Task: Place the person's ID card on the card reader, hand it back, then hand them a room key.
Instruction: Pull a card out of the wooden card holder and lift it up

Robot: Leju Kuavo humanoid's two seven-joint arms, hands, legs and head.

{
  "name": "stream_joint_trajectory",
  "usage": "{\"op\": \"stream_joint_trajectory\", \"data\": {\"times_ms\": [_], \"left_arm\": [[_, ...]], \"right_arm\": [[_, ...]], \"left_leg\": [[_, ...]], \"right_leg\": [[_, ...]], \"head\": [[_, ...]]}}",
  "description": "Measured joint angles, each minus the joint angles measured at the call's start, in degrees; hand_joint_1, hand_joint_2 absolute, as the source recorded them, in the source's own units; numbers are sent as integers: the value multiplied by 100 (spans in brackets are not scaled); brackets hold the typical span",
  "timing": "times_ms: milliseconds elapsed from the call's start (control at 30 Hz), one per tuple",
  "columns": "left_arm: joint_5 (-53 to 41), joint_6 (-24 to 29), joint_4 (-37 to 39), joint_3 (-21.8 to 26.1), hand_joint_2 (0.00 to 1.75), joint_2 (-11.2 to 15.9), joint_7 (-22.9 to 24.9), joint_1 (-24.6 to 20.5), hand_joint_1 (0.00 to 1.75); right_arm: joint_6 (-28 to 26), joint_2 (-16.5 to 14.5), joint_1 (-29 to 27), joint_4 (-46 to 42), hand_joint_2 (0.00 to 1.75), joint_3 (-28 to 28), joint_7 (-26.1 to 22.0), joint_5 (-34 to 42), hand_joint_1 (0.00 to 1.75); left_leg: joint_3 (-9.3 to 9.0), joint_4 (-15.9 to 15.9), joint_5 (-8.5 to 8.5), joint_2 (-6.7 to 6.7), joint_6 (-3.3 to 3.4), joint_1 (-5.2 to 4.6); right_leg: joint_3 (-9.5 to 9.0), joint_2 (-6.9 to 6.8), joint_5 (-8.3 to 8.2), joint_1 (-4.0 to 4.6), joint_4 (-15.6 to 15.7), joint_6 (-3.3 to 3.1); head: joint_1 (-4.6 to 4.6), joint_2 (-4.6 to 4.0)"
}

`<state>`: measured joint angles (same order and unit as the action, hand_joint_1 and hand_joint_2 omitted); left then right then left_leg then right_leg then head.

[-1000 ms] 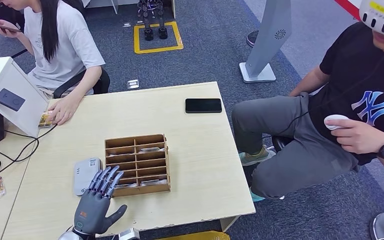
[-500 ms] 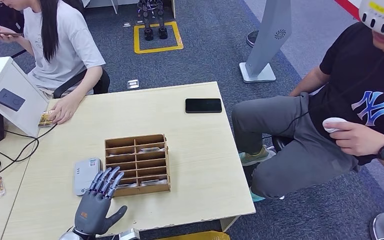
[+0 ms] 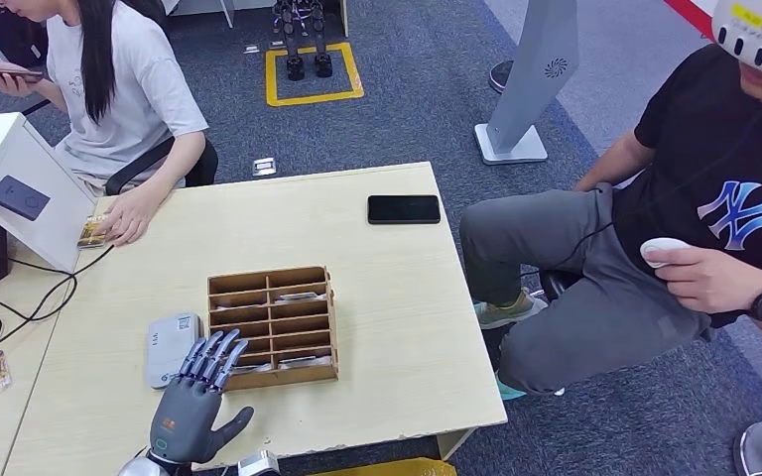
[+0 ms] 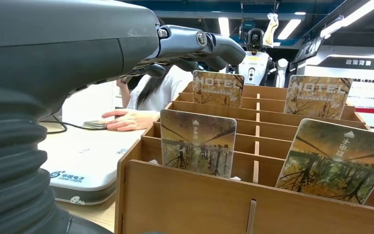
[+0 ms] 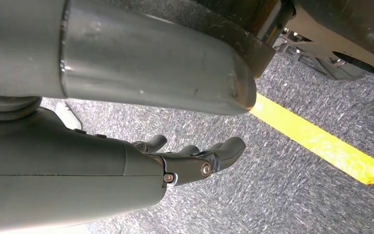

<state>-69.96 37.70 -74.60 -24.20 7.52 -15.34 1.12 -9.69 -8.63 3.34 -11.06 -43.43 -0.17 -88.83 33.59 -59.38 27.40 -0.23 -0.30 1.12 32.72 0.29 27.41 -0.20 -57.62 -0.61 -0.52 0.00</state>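
Left hand (image 3: 194, 402) is held open and empty, fingers spread, at the near edge of the wooden key box (image 3: 273, 326). Just beside its fingertips the white card reader (image 3: 170, 347) is seen. Far beyond, a small stack of orange-patterned cards is pinned under a person's hand (image 3: 129, 214). Right hand (image 5: 195, 161) is hung over carpet, fingers loosely apart, empty.
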Motion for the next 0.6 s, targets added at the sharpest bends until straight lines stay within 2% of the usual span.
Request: {"op": "stream_joint_trajectory", "data": {"times_ms": [300, 433, 600], "left_arm": [[-48, 1, 91, 0, 175, -1, 6, -11, 0], [-48, 0, 150, 0, 175, 0, 20, -12, 169], [17, -4, 225, 0, 175, 20, 30, -9, 162]], "right_arm": [[7, 0, 0, 0, 0, 0, 0, -6, 0], [7, 0, 0, 0, 0, 0, -1, -9, 0], [5, -11, 0, 0, 0, 0, 0, -16, 0]], "left_leg": [[0, 0, 0, 0, 0, 0], [0, 0, 0, 0, 0, 0], [1, 0, 0, 0, 0, 0]], "right_leg": [[0, 0, 0, 0, 0, 0], [0, 0, 0, 0, 0, 0], [0, 0, 0, 0, 0, 0]], "head": [[1, 0], [1, 0], [0, 0]]}}
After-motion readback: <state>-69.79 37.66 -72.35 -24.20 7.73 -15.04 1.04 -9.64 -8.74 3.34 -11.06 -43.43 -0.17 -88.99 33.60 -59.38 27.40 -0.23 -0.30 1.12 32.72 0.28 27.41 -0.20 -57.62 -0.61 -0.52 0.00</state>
